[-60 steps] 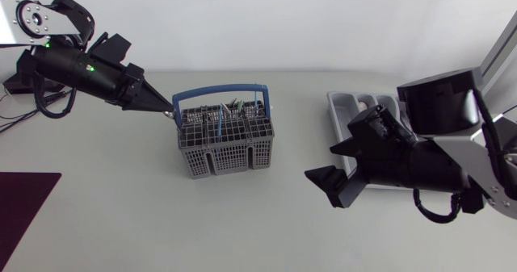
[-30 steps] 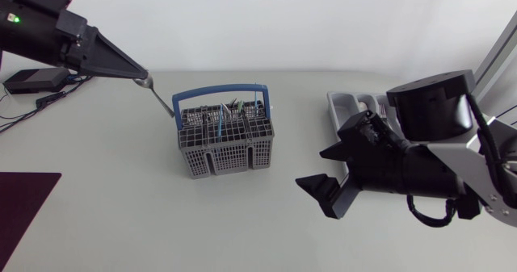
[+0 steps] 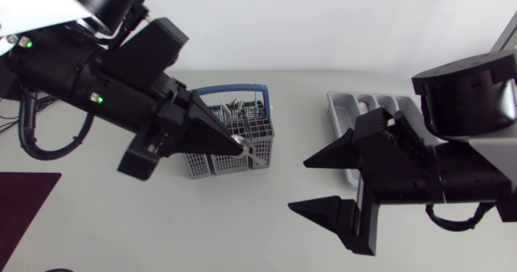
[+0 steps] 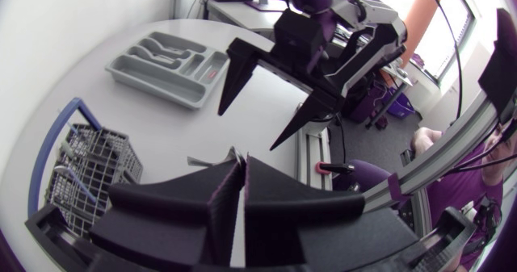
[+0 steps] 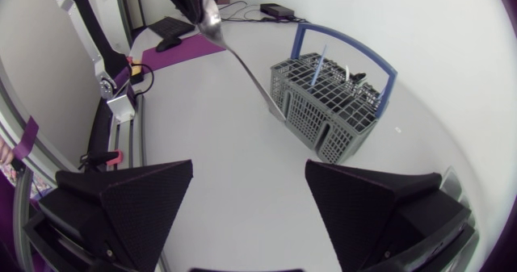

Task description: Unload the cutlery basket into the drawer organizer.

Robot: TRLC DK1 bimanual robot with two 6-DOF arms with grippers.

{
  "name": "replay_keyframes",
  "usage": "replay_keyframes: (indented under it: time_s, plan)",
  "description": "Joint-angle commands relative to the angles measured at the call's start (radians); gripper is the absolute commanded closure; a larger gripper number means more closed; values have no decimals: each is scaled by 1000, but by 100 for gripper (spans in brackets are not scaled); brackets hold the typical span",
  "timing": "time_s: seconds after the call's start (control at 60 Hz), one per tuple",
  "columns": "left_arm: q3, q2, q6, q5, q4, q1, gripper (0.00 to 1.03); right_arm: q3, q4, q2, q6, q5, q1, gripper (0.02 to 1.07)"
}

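Over table (image 3: 242,223): spoon (image 5: 242,67), bowl-end in L claw (image 4: 241,161)

Cutlery basket (image 3: 212,165) mid-table, drawer organizer (image 3: 342,107) to its right, spoon (image 5: 245,70) above the basket's front.

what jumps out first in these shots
The left gripper hangs over the grey cutlery basket mid-table, shut on a spoon whose handle slants down toward the basket. The right gripper gapes wide open and empty, between the basket and the drawer organizer.
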Motion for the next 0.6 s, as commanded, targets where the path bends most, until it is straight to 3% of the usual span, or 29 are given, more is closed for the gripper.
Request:
replay_keyframes:
  time_s: [0.0, 0.217, 0.333, 0.583]
  plan:
    - [5, 42, 50, 16, 10, -52, 87, 24, -15, 9, -41, -36, 3, 7]
    - [150, 248, 232, 117, -206, -60, 87, 9, 2, 43, -128, -93, 3, 7]
    - [183, 289, 272, 134, -246, -56, 87, -2, 26, 52, -162, -93, 7, 8]
    - [275, 367, 346, 177, -358, -56, 88, -7, 69, 147, -251, -98, 7, 24]
